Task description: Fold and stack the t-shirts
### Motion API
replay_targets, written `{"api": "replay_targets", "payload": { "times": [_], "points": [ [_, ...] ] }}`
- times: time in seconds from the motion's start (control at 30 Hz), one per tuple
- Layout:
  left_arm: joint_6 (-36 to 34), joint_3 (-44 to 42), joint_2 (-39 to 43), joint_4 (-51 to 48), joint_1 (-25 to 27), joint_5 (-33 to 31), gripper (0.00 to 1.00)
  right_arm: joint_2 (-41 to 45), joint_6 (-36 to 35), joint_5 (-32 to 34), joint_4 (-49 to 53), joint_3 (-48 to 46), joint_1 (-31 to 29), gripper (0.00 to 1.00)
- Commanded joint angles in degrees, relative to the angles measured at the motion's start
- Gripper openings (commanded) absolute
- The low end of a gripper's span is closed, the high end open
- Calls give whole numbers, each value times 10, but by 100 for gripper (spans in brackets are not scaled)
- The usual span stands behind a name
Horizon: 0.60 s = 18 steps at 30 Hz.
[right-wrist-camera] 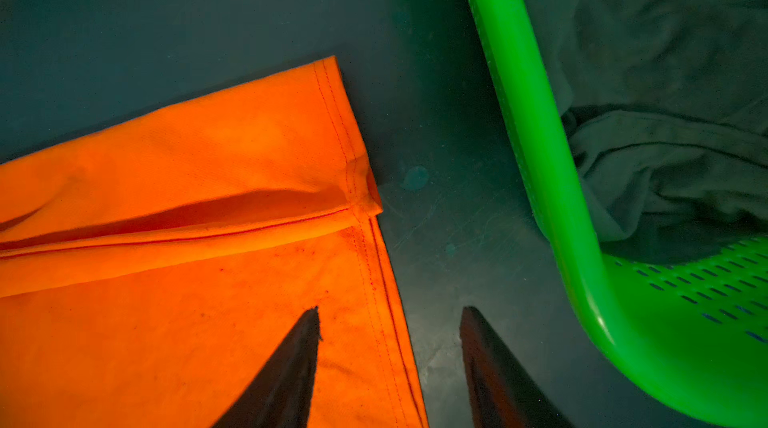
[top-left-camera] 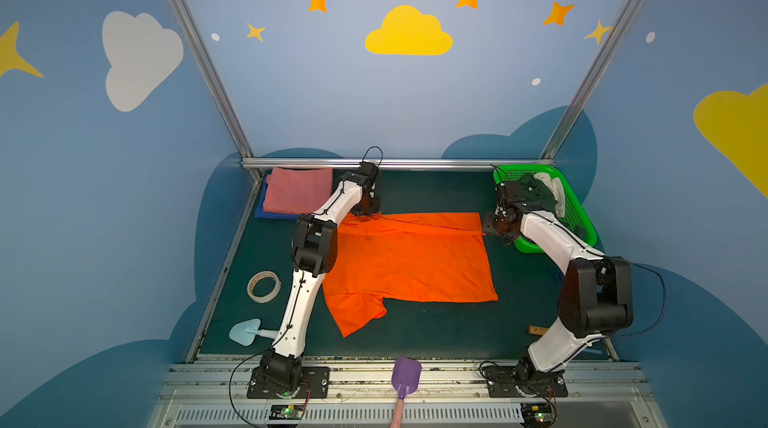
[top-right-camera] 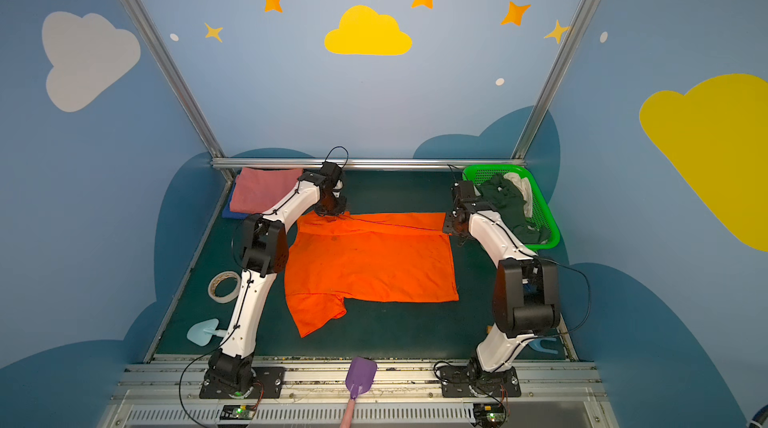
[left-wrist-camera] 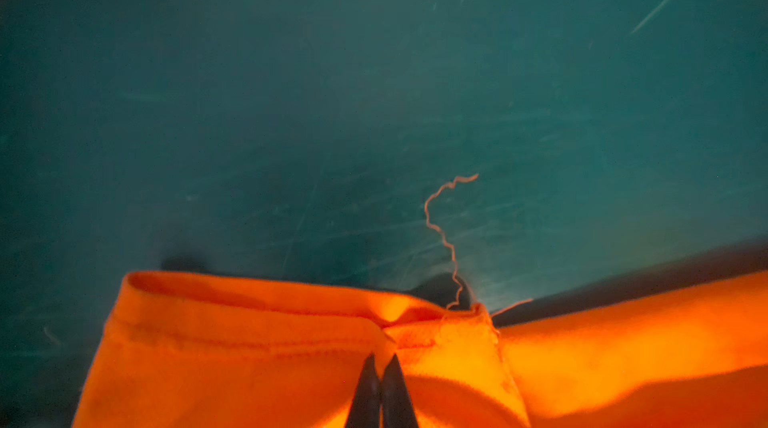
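Pinching orange shirt [top-left-camera: 407,263] hem near counter [top-left-camera: 415,193] far edge, left claw [left-wrist-camera: 381,359] is clenched on it; right claw [right-wrist-camera: 391,309] gapes astride the corner. Lifting now likely skews fold; thin pinch may slip

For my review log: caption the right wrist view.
Open right tool spans the hem edge of the orange t-shirt, beside the green basket.

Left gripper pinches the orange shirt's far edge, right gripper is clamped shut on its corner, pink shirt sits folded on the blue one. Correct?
Not quite: the right gripper is open, jaws straddling the side hem of the orange shirt; the right wrist view shows it. The rest holds.
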<state>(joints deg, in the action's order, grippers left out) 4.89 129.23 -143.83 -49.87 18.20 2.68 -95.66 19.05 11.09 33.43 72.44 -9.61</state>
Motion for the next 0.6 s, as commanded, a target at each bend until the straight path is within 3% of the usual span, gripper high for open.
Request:
{"api": "replay_targets", "payload": {
  "times": [0.0,0.27,0.57],
  "points": [
    [9,-48,75,19,4,-7,5,26,4,-5,0,-8,-5,56],
    [59,-280,234,138,22,-27,5,42,10,-17,-5,-26,-19,55],
    [129,-466,345,204,66,-44,5,56,18,-25,-9,-49,-43,55]
  ]
}}
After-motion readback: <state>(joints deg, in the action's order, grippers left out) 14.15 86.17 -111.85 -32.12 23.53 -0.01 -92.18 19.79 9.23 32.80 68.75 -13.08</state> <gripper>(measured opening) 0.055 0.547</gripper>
